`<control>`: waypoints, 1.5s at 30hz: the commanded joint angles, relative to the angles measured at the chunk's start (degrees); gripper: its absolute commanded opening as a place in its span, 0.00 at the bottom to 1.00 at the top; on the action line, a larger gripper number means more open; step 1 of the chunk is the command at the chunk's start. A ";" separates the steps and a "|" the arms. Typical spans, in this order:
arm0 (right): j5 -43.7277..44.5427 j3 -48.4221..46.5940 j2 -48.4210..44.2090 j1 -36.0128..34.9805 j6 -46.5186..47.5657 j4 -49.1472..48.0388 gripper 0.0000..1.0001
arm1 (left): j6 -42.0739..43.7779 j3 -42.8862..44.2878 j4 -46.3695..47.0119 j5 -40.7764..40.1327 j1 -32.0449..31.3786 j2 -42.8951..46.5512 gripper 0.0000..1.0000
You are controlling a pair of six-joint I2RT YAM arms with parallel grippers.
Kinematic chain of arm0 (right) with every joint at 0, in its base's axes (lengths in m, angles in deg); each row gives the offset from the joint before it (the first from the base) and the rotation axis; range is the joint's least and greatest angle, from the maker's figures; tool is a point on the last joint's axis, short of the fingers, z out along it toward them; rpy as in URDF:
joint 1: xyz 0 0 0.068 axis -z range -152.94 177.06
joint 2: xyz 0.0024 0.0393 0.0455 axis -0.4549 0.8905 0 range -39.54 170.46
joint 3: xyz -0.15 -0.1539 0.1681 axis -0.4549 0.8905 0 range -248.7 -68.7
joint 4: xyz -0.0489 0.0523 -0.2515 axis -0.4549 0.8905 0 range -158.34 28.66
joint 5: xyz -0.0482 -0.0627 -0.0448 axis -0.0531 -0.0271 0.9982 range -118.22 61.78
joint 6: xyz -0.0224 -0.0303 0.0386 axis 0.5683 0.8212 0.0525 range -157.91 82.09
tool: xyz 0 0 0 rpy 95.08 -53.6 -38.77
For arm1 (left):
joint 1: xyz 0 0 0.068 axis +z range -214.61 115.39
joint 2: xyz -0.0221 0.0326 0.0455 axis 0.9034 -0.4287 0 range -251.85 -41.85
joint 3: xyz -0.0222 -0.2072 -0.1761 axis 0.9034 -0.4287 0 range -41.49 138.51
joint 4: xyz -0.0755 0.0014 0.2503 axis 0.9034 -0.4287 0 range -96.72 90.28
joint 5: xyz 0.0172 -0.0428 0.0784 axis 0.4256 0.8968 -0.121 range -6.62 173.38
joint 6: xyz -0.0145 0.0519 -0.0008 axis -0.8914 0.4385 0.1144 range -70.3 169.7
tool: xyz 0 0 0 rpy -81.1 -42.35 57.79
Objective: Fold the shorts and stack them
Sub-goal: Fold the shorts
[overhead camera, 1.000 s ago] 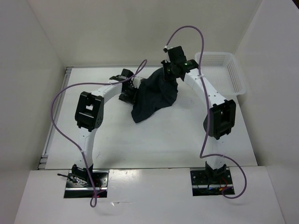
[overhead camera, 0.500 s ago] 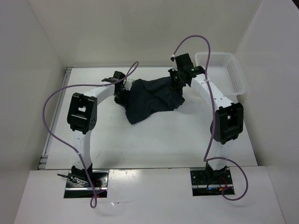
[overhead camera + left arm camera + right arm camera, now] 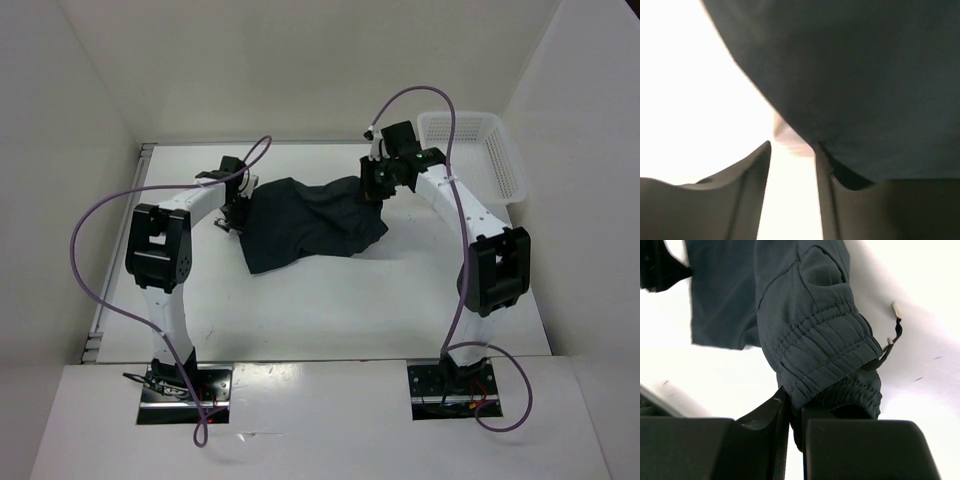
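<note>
The dark shorts [image 3: 310, 218] lie partly on the white table between my two grippers, their right end held up in the air. My right gripper [image 3: 372, 186] is at their right end, shut on the gathered elastic waistband [image 3: 810, 330], which bunches over the fingertips in the right wrist view, where the gripper [image 3: 792, 400] shows fabric pinched between the fingers. A drawstring [image 3: 895, 332] hangs off the waistband. My left gripper [image 3: 236, 208] is at the shorts' left edge. In the left wrist view the gripper [image 3: 792, 147] stands open with bright table in the gap, and the shorts [image 3: 855, 75] lie over the right finger's tip.
A white plastic lattice basket [image 3: 511, 160] stands at the back right of the table, just right of my right arm. White walls close in the table on the left, back and right. Purple cables loop off both arms.
Both grippers have moved apart. The shorts were drawn left and stretched out more, their right end still held up. My left gripper moved left and its fingers now show a gap.
</note>
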 commanded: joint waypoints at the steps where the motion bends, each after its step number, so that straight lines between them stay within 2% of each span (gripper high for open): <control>1: -4.89 1.71 -7.04 0.33 -3.26 -0.21 0.00 | 0.01 2.22 -0.29 -2.40 0.47 5.95 0.50; 3: -4.89 3.72 -9.15 0.33 -3.88 -0.21 0.00 | 0.01 2.75 -0.29 -1.52 -1.89 9.10 0.57; 6: -5.50 5.48 -9.86 0.33 -3.88 -0.21 0.00 | 0.01 3.28 0.24 0.50 -7.41 12.80 0.58; 8: -6.21 5.49 -9.86 0.94 -3.88 -0.82 0.00 | 0.01 3.80 -0.89 4.10 -10.33 12.82 0.58; 12: -7.35 3.39 -7.49 4.28 -4.50 -1.35 0.00 | 0.01 0.39 0.23 3.50 -17.53 9.58 0.58; 16: -7.35 5.48 -6.96 7.01 -4.50 -1.35 0.00 | 0.01 -4.19 2.96 1.56 -20.36 6.49 0.58; 21: -8.58 9.35 -8.01 7.54 -5.03 -1.96 0.00 | 0.01 -3.67 4.99 2.97 -22.64 1.32 0.58; 27: -8.06 9.36 -8.54 7.54 -5.03 -1.96 0.00 | 0.01 -5.93 6.04 2.36 -26.86 -1.07 0.58; 30: -7.44 9.36 -9.16 7.54 -5.03 -1.96 0.00 | 0.01 -9.28 6.04 1.74 -26.87 0.59 0.58; 31: -7.44 9.36 -9.77 8.23 -5.03 -1.96 0.00 | 0.01 -12.86 6.04 1.13 -26.87 1.47 0.58; 38: -8.05 9.88 -10.91 9.65 -4.41 -1.44 0.00 | 0.01 -27.73 6.57 1.82 -24.15 13.68 0.58; 45: -12.09 16.03 -13.38 9.65 -4.93 -0.91 0.00 | 0.01 -29.07 5.87 -6.17 -21.15 16.68 0.58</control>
